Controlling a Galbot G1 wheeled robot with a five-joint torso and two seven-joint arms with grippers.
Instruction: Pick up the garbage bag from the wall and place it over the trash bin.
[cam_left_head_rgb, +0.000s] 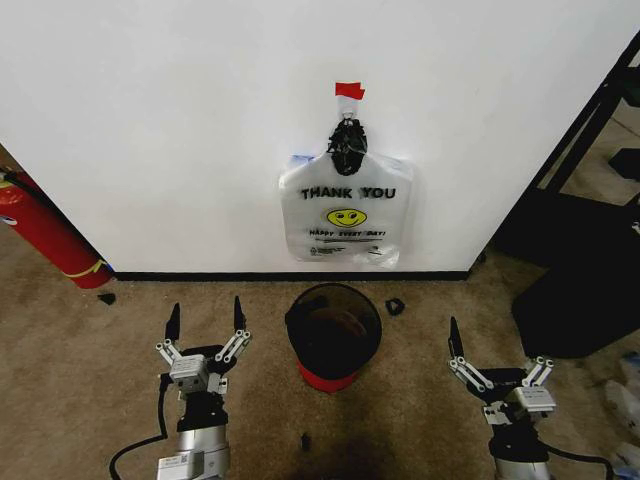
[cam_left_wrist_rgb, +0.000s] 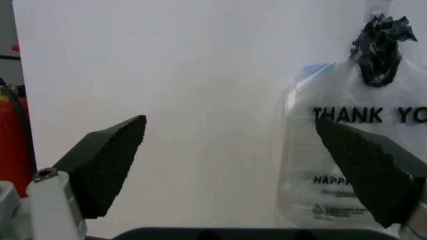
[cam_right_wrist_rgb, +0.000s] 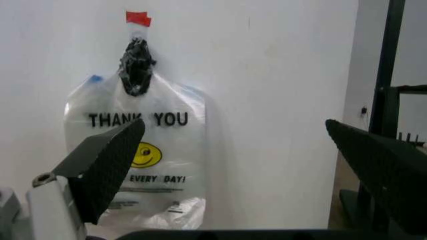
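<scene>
The garbage bag (cam_left_head_rgb: 346, 215) hangs flat against the wall (cam_left_head_rgb: 180, 130) in the upper centre of the head view, gathered under a black knot (cam_left_head_rgb: 347, 143) with a red tape strip (cam_left_head_rgb: 349, 91) just above it. Its "THANK YOU" print and yellow smiley face outward. The trash bin (cam_left_head_rgb: 333, 333) stands on the floor (cam_left_head_rgb: 90, 350) directly below the bag, at frame centre, apart from its lower edge.

The left gripper (cam_left_head_rgb: 205, 320) sits at lower left, beside the bin, fingers spread wide and holding nothing. The right gripper (cam_left_head_rgb: 497, 352) sits at lower right, on the bin's other side, fingers likewise wide and empty. Both are well apart from the bag and below it.

In the left wrist view the bag (cam_left_wrist_rgb: 347, 150) lies behind the far finger (cam_left_wrist_rgb: 367, 170), not between the two. In the right wrist view the bag (cam_right_wrist_rgb: 143, 150) lies behind one finger (cam_right_wrist_rgb: 107, 165), untouched.

A red fire extinguisher (cam_left_head_rgb: 45, 230) leans at the left edge.
</scene>
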